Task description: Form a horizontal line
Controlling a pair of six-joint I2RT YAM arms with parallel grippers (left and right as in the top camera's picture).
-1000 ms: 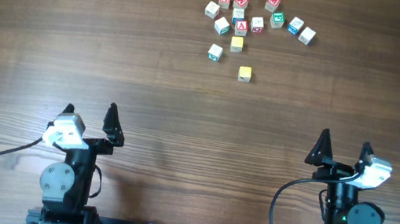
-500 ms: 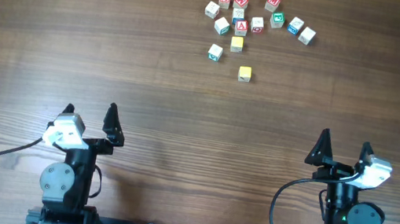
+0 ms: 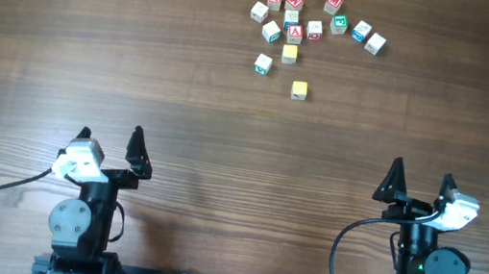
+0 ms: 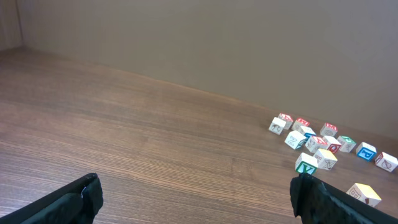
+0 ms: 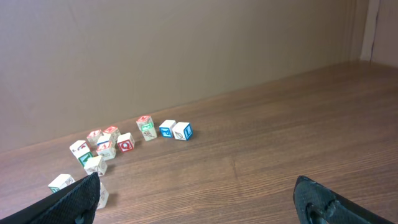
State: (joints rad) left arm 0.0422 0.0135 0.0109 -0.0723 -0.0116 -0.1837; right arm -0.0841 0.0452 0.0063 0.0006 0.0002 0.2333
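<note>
Both arms parked at the near edge. Left end effector (image 3: 110, 132) open, jaws wide, nothing between them. Right end effector (image 3: 423, 171) the same: open and empty.

No horizontal line yet. The letter cubes (image 3: 314, 29) lie in a loose cluster on the wooden surface (image 3: 142, 44), well ahead of both end effectors and between them, somewhat closer to the right one. Ahead and to the right of the left end effector; ahead and to the left of the right.

Outliers on the near side of the cluster:
- yellow cube (image 3: 299, 90), nearest to both end effectors, standing apart
- pale cube (image 3: 263, 63), green on one edge, apart, farther toward the left end effector's side
- red-marked cube (image 3: 294, 35), just behind a second yellowish cube (image 3: 289, 53), close among its neighbours

Handling, by judgement: tiny wooden blocks, so light, rigid, not fragile. Flat faces should take a pinch well. Likely to skid on the smooth surface if a finger nudges one.

Where to hold: from above, across two opposite side faces, fingers square to the cube. The yellow and pale cubes have room around them. The red-marked one looks crowded, with little gap for a finger.
</note>
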